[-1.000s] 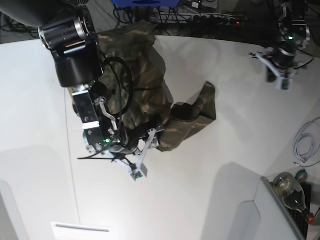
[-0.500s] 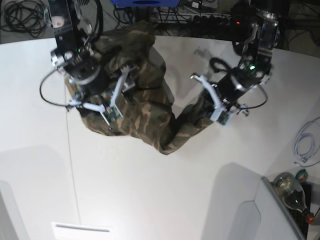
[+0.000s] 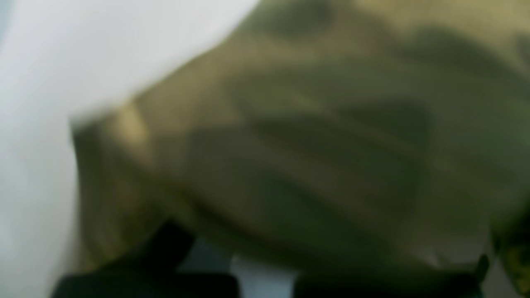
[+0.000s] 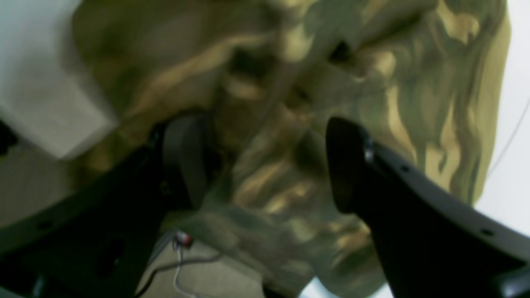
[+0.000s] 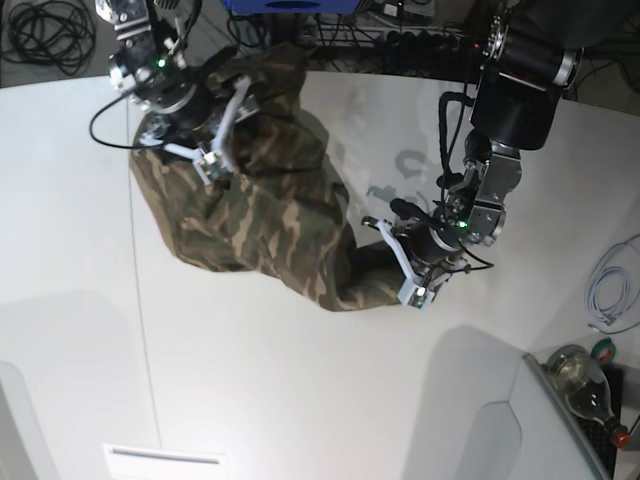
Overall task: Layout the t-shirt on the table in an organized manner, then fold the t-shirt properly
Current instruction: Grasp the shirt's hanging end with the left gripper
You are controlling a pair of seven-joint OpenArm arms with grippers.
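A: Half a second before this entry the right gripper [image 5: 222, 125] sat lower over the t-shirt [image 5: 255, 215], roughly mid-body. It had since travelled up toward the far hem, and its fingers [image 4: 343, 165] stood spread with camouflage cloth bunched between them. Whether cloth was actually caught I could not tell; the right wrist view showed folds in the gap, no pinch.

B: And the left side?

A: The left gripper [image 5: 405, 262] had dropped from above the sleeve down to the near end of the shirt. Its fingers were shut empty, pushing against that end of the cloth. The left wrist view was only blurred fabric against white table [image 3: 62, 62], so the contact itself was not confirmed there.

B: Shirt position?

A: Lying on the table [image 5: 300, 400], stretched between the two sets of fingers as a broad, rumpled band. The body beside the right fingers looked wider and flatter than a second earlier, when it was heaped under the arm.

B: Meaning for the task?

A: Judged to be in the layout stage. The shirt was opening up but not flat; sleeves and collar were not readable. No fold had been started.
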